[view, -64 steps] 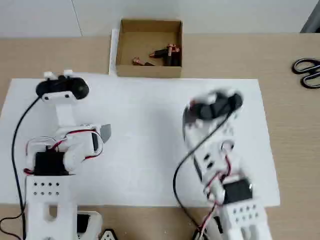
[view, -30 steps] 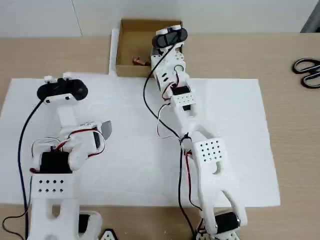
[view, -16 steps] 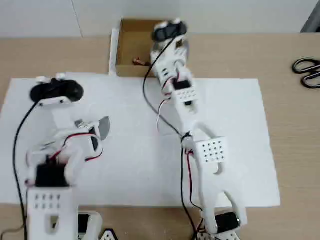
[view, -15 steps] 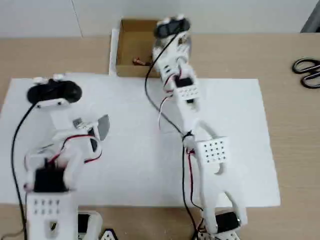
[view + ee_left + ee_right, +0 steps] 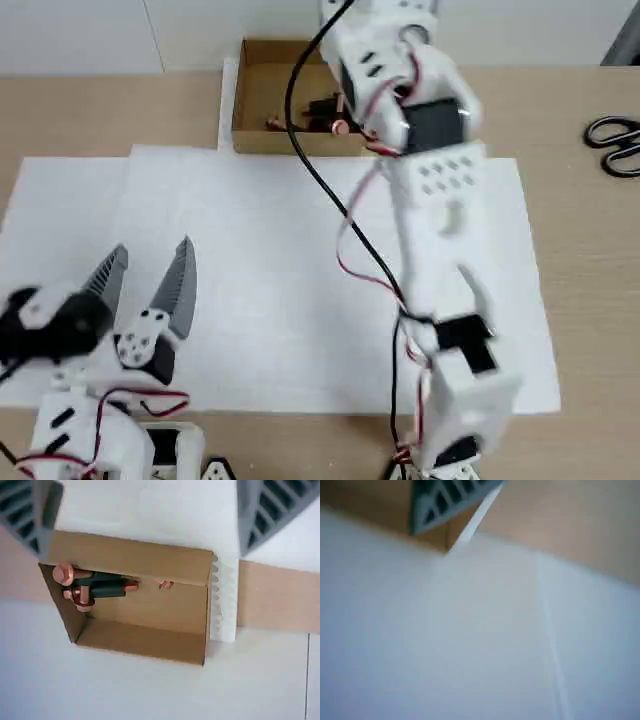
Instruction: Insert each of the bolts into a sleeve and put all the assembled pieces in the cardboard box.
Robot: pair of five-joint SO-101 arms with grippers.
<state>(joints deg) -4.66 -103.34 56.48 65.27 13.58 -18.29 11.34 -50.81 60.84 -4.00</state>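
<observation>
We see the box (image 5: 240, 96) at 12 o'clock on the table (image 5: 100, 110), just past the far edge of the white sheet (image 5: 280, 280) that covers the middle of the table. Inside the box, three dark sleeves with copper bolts (image 5: 335, 106) pushed through them lie in a crossed heap against its 3 o'clock wall. In the left wrist view the same three lie close together with the copper heads next to each other. A small copper bit (image 5: 275, 123) lies apart from them, near the 7 o'clock corner of the box floor.

The left tool (image 5: 152, 250) is at 8 o'clock over the sheet, well apart from the box. It is released, its two grey ribbed fingers (image 5: 178, 285) spread wide with nothing between them and their tips pointing toward 12 o'clock. Its own camera looks between those fingers (image 5: 272, 510) at the box.

The right arm (image 5: 440, 200) stretches from 5 o'clock across the sheet to 12 o'clock, and its wrist sits over the 3 o'clock side of the box, hiding that wall. The right tool (image 5: 447, 502) is beside a cardboard edge. We cannot tell whether it is released or clenched.

Scissors (image 5: 612, 140) lie on the bare table at 2 o'clock, well apart from both arms.
</observation>
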